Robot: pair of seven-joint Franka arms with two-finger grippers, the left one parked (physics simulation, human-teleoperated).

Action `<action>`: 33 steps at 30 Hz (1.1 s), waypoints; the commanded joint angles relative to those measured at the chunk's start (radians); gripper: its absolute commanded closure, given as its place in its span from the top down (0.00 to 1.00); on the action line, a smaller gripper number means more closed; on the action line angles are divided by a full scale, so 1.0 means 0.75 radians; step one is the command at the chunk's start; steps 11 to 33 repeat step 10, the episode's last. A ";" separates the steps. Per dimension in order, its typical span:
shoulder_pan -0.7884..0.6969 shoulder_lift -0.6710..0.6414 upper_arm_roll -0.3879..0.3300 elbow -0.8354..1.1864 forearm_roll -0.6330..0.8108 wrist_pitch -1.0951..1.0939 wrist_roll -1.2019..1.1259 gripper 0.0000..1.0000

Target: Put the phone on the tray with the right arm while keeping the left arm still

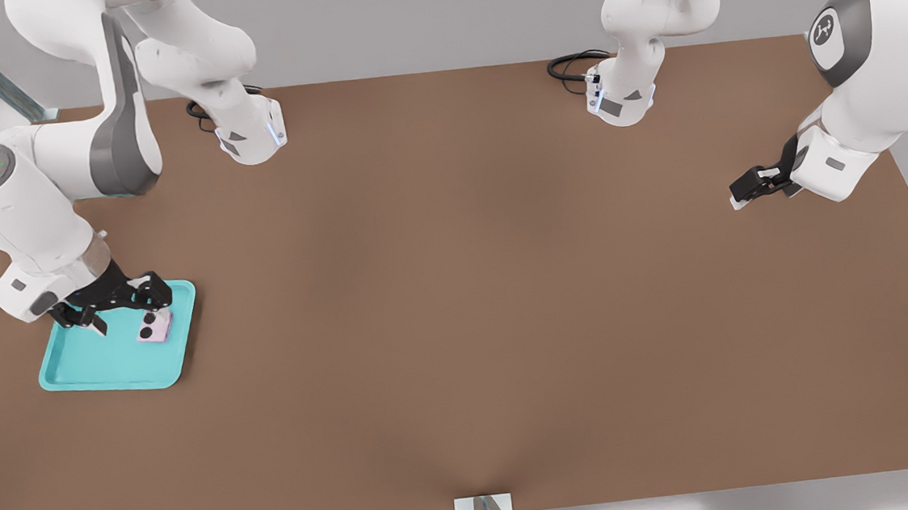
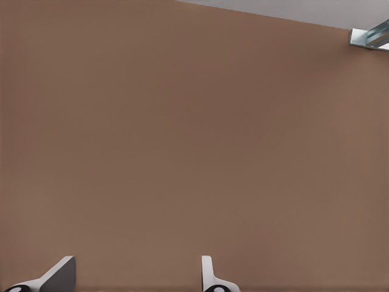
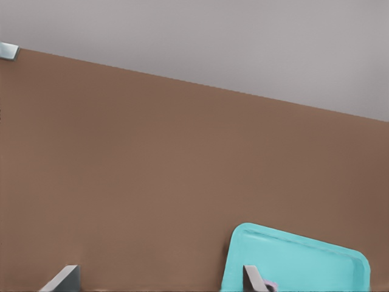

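- Front view: we look steeply down from above the near edge of the brown table point(image 1: 456, 287), wide, both arm bases at the far side.
- Right wrist view: looking down on the tabletop and past its edge; gripper point(image 3: 161, 280) fingers spread, the right one overlapping the tray point(image 3: 298, 261).
- Left wrist view: close, tabletop, with some floor and a metal bracket at its edge.
- We share the tray point(image 1: 98, 368) between front and right wrist views.

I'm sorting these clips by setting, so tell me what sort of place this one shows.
Probably a simulated tabletop robot workcell: a bare brown table with two white arms bolted to its far edge. The right arm's gripper, open, hangs over a turquoise tray with a pink phone lying in it.
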 commanded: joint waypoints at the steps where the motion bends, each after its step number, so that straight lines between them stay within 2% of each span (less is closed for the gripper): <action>1: 0.041 0.023 -0.055 0.037 0.062 -0.270 0.152 1.00; 2: 0.009 0.044 -0.012 0.077 0.060 -0.291 0.160 1.00; 5: -0.002 0.040 0.002 0.088 0.058 -0.342 0.158 1.00; 8: -0.030 0.017 0.002 0.206 0.058 -0.495 0.148 1.00; 33: -0.034 -0.015 -0.008 0.198 0.058 -0.483 0.148 1.00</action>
